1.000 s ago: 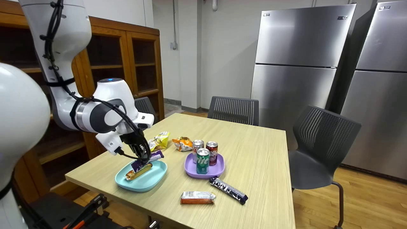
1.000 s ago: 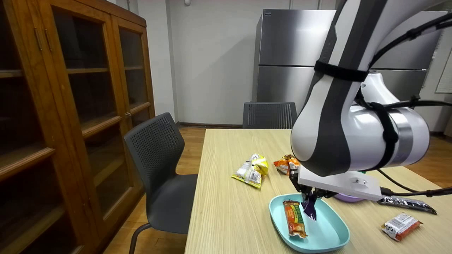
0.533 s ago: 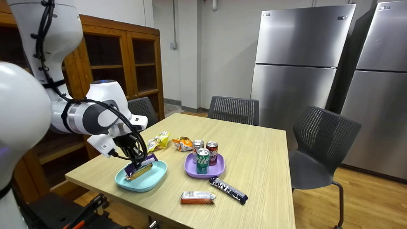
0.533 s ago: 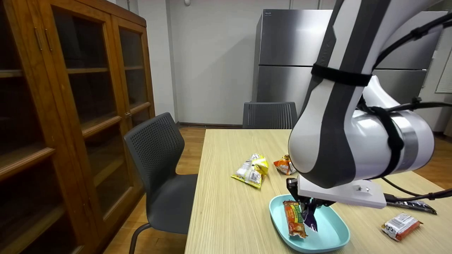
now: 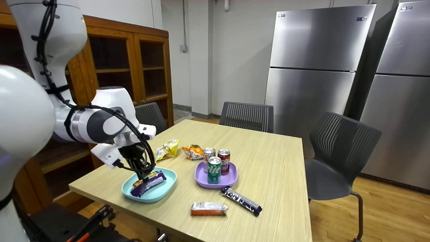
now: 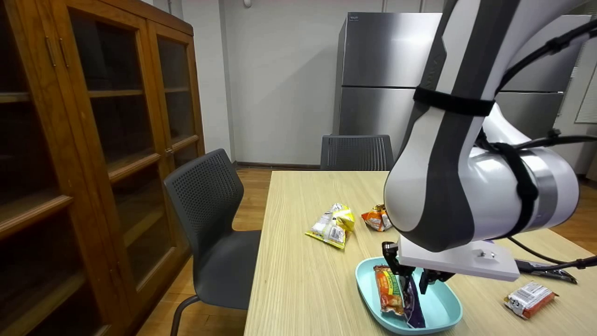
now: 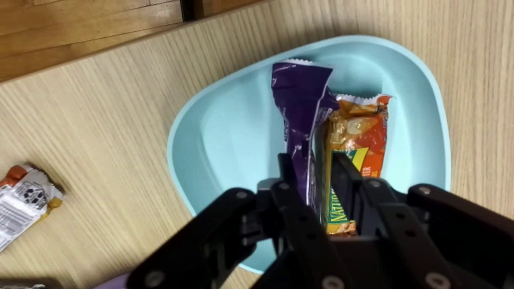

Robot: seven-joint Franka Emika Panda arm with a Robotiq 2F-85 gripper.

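Well, the black metal pincer, jaws parted, might snag the glossy purple film-wrapped bar just beneath it in the pale-blue plastic tray, b/c clearance looks v. tight.

The white arm slopes down from high up, leaning a little, and from where I stand the wrist reaches out about level over the table, by the corner at the left of an exterior view. Beneath it the black gripper points down slightly aslant, low, in from the edge. Its two fingers stand parted, a plain gap between the tips, and dark cables run strapped along the arm
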